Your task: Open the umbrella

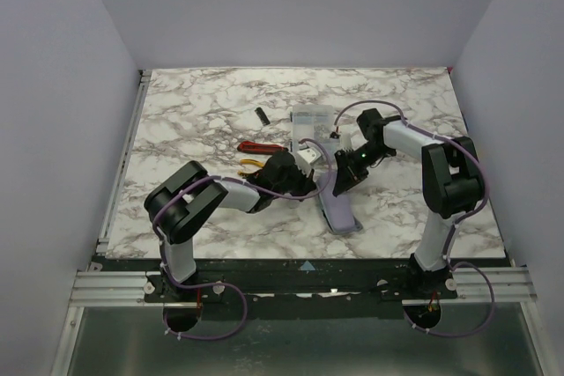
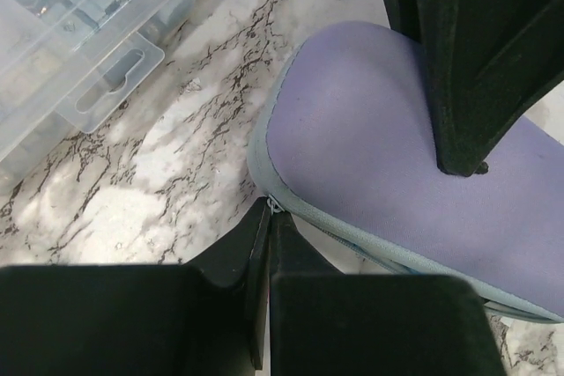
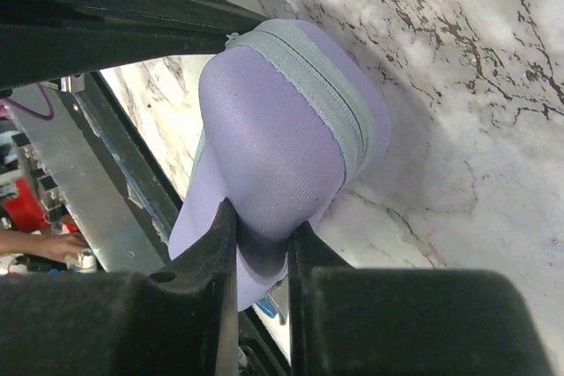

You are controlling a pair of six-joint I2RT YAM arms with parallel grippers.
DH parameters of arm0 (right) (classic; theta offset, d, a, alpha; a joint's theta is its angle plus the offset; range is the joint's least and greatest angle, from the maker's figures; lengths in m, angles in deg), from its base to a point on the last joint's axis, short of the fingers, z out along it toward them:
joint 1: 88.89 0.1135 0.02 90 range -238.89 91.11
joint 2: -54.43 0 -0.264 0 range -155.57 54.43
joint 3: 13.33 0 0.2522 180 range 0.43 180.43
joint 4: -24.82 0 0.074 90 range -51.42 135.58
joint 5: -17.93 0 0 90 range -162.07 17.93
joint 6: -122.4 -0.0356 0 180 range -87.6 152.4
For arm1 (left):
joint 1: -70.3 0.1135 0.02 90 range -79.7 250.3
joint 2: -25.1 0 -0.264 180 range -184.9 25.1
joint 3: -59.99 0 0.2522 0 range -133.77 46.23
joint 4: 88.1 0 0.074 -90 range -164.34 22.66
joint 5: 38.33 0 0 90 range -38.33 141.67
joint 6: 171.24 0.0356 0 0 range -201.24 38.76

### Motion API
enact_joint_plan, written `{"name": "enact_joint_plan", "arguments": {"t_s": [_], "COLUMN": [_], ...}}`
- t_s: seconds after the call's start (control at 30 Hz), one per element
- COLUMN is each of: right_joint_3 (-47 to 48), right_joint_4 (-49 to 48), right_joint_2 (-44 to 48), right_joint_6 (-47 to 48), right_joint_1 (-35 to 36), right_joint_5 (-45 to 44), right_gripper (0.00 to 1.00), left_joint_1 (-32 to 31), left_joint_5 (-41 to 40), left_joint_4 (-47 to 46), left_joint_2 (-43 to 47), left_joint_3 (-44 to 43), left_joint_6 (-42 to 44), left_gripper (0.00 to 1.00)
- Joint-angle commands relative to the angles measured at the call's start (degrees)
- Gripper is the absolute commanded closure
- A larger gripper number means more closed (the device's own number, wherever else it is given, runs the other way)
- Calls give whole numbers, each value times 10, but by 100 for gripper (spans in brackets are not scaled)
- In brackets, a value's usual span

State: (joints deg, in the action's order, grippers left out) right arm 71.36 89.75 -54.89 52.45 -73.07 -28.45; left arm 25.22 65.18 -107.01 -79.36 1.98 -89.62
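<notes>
A clear plastic box of small metal parts is sitting beyond and to the left of the left gripper's fingertips, apart from them, with bare marble table lying between. In the top view, red pliers and yellow pliers are lying just to the left of that gripper, and a small black piece is resting farther off, beyond them. Nothing is standing between either pair of fingers and the umbrella.

The umbrella is showing only as a long, padded lavender cover with a grey zip running around its edge. No fabric or shaft is showing.

It is lying on the table between the two arms, with its far end under both grippers. The right gripper's fingers are both on the cover's upper face, back from its rounded end, and the fabric is dimpling between them. From the left wrist, one of those black fingers is crossing over the cover's top right.

The left fingers are pressed together, their tips touching the zip edge at the cover's near corner. They seem to be nipping a tiny metal pull there, though it is too small to be sure.
</notes>
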Motion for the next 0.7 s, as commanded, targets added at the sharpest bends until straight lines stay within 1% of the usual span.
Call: {"name": "enact_joint_plan", "arguments": {"t_s": [0.0,0.07,0.1,0.17,0.23,0.27,0.3,0.33,0.43,0.5,0.6,0.67], "right_joint_3": [-5,13,23,37,37,29,20,12,-25,-60,-112,-127], "right_joint_4": [-41,-38,-32,-17,-7,-7,-8,-7,4,5,-27,-44], "right_joint_2": [-20,-11,-3,18,50,71,89,109,158,188,231,245], "right_joint_6": [89,76,72,60,51,45,34,24,-9,-7,3,-7], "right_joint_1": [15,15,14,15,15,15,15,15,15,20,37,56], "right_joint_5": [-174,-188,-193,-194,-187,-184,-185,-187,-198,-202,-223,-230], "right_gripper": [76,60,49,33,22,14,11,3,3,3,2,2], "left_joint_1": [17,17,17,16,12,10,7,4,-2,-5,-9,-14], "left_joint_5": [-8,-5,-5,-7,-10,-10,-9,-10,-11,-11,-9,-13], "left_joint_4": [3,3,2,0,-2,-2,-2,-2,4,8,11,13], "left_joint_2": [13,20,23,28,30,30,30,30,28,22,14,14], "left_joint_3": [-4,8,14,25,33,34,33,32,26,23,20,18], "left_joint_6": [-44,-50,-55,-65,-70,-72,-73,-77,-97,-116,-131,-131], "left_gripper": [100,100,100,100,100,100,100,100,100,100,100,100]}}
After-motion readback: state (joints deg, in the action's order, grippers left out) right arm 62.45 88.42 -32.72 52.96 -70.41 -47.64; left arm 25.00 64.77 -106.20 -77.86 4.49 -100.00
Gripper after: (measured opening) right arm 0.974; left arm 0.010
